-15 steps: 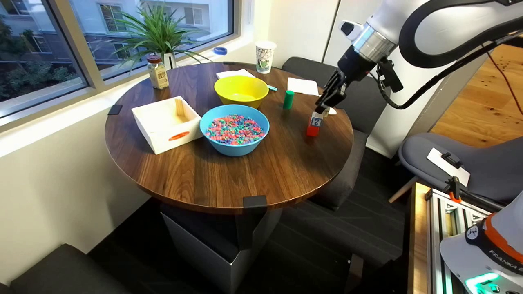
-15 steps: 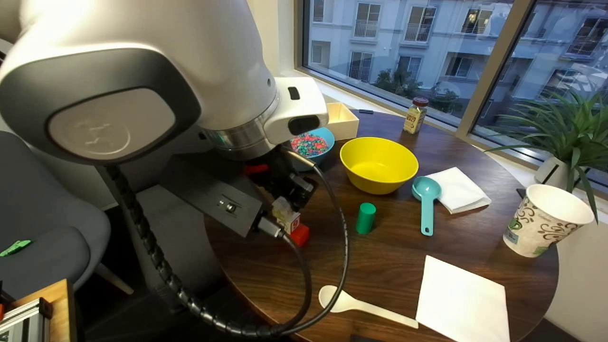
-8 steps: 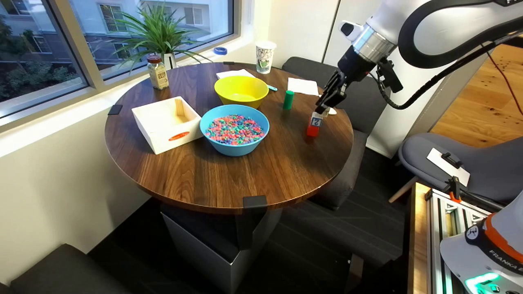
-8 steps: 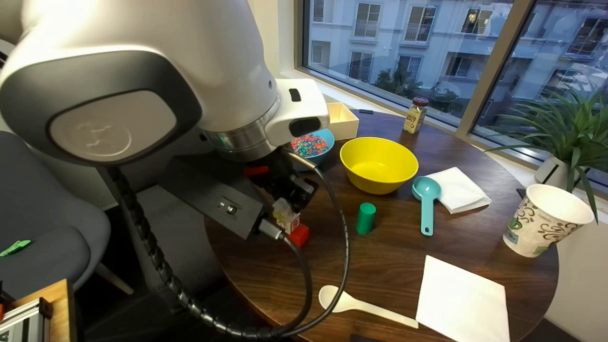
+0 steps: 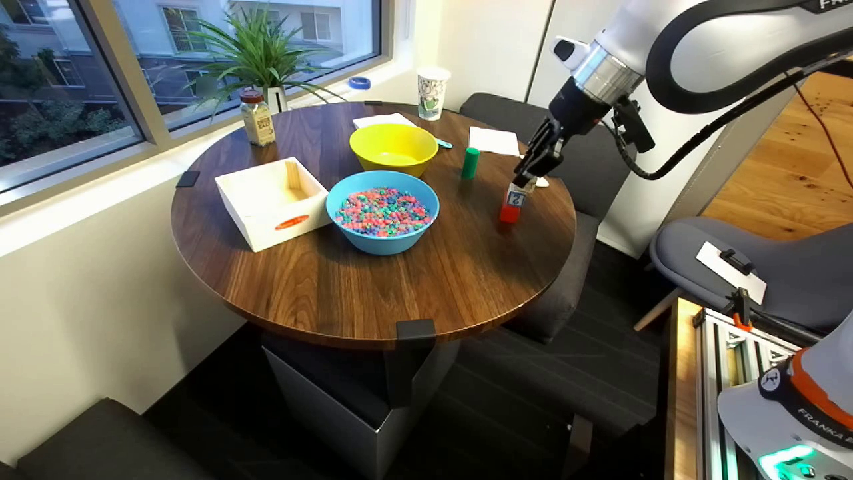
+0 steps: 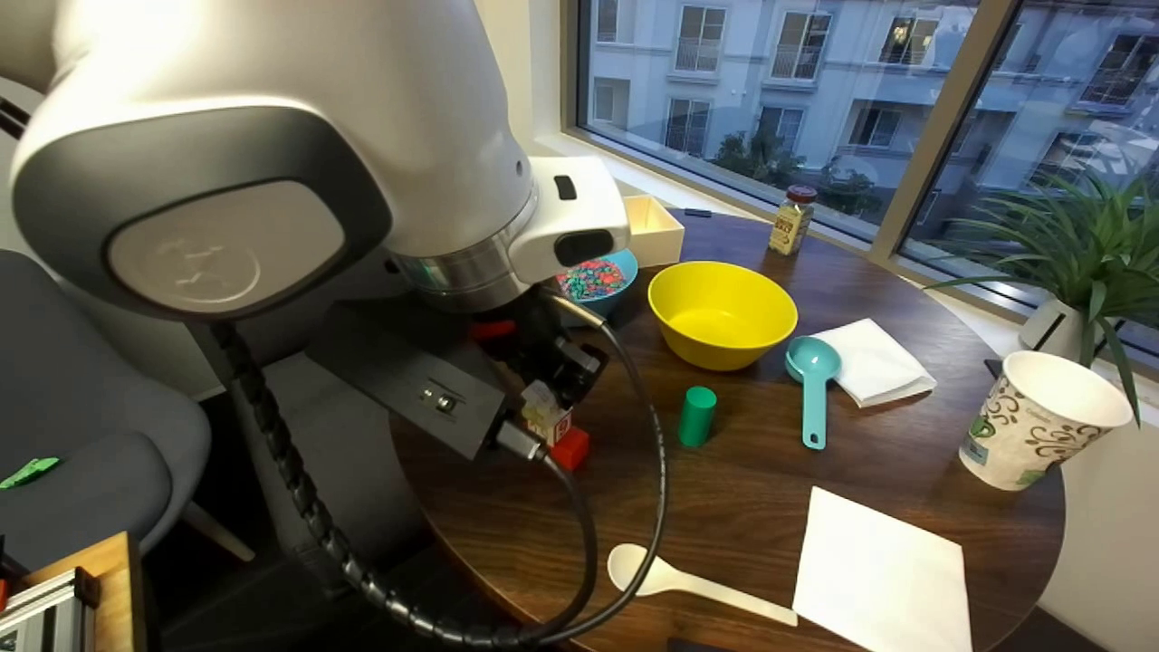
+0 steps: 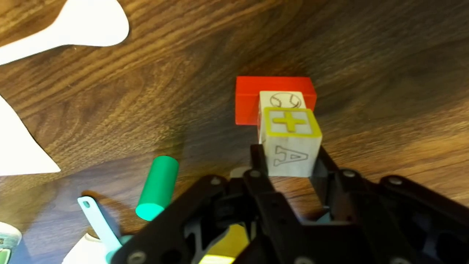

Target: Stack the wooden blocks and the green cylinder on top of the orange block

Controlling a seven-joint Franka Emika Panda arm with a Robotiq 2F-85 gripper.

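Arm (image 6: 471, 136) has shifted slightly, gripper (image 7: 288, 159) clamped firmly on the upper wooden block (image 7: 293, 143) over the lower block (image 7: 282, 99) on the orange block (image 7: 247, 102), green cylinder (image 7: 157, 189) left in wrist view; off-centre release may cause toppling.

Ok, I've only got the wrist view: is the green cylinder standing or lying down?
Observer: Standing; in both exterior views the green cylinder is upright on the table.
Operator: And am I stacking right at the table's edge?
Observer: No, in an exterior view some table shows between the orange block and the table's edge.
Operator: Anything loose that my picture misses?
Observer: Yes, in both exterior views a blue bowl holds small multicoloured pieces.
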